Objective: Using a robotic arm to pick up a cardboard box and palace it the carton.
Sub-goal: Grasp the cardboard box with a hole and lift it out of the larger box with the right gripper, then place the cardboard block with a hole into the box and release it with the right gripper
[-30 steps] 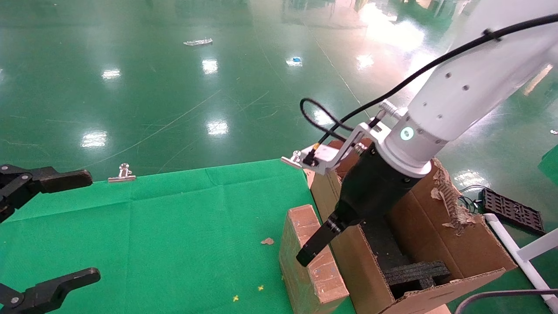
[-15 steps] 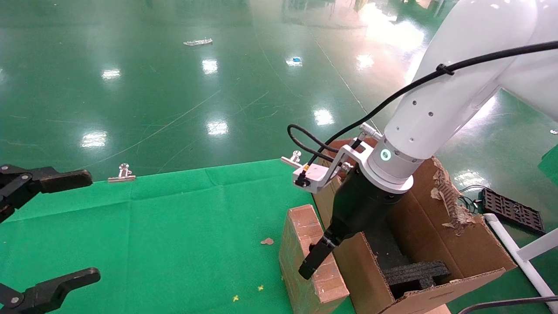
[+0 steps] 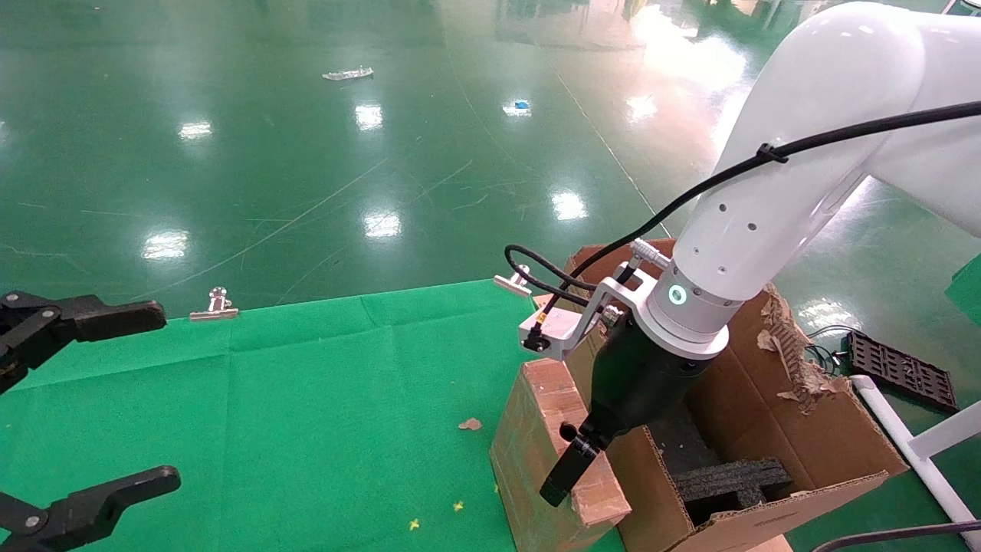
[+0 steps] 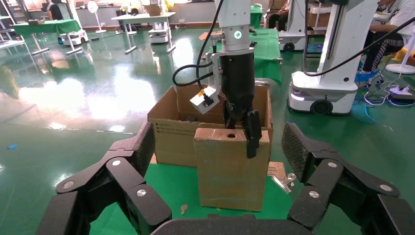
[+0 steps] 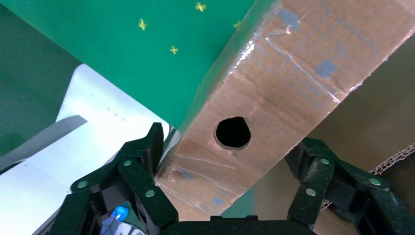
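At the counter's [image 3: 306,399] right edge, the cardboard box [image 3: 536,452] stood on edge against the carton [image 3: 805,437]. The right tool [image 3: 571,468] straddled its top, fingers spread, not yet gripping. Next: pinch, lift, carry over the carton. The left tool [image 3: 84,406] waited open at the left edge.

The cardboard box [image 3: 548,452] is stood on edge at the right end of the table cloth [image 3: 306,399], right beside the carton [image 3: 766,452], which is placed to its right. The right gripper [image 3: 571,460] is positioned over the box's top edge, one finger on each side. Foam blocks [image 3: 728,479] are seated inside the carton. The left gripper [image 3: 84,406] is located at the far left over the cloth, well apart. Two clips [image 3: 217,305] are fixed on the cloth's far edge.
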Action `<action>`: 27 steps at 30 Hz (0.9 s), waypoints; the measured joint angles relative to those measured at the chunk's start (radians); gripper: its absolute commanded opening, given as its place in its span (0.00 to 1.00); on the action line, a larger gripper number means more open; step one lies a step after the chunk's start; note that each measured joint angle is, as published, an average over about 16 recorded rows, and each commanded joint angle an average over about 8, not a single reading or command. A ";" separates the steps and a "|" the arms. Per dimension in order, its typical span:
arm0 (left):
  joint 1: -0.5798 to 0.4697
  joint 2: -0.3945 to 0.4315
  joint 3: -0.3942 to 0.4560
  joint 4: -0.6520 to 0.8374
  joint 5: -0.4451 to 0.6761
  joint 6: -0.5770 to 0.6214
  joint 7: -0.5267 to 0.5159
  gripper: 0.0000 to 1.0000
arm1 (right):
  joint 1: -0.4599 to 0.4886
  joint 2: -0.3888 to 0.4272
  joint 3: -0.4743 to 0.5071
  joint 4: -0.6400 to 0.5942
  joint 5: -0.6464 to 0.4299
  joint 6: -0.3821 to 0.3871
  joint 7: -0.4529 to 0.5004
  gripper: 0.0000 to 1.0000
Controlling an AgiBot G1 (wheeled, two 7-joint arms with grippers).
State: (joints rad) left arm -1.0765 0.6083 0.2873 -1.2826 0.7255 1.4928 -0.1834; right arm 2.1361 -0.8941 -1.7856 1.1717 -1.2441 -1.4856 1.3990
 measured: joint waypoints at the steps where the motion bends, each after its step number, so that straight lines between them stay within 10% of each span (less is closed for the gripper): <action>1: 0.000 0.000 0.000 0.000 0.000 0.000 0.000 0.00 | 0.000 0.001 -0.001 0.002 -0.001 0.001 0.001 0.00; 27: 0.000 -0.001 0.002 0.000 -0.001 -0.001 0.001 0.00 | 0.140 0.100 0.088 -0.064 -0.009 0.055 -0.150 0.00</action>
State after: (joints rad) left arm -1.0769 0.6076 0.2890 -1.2826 0.7243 1.4920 -0.1825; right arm 2.2764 -0.7937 -1.6980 1.1080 -1.2536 -1.4306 1.2487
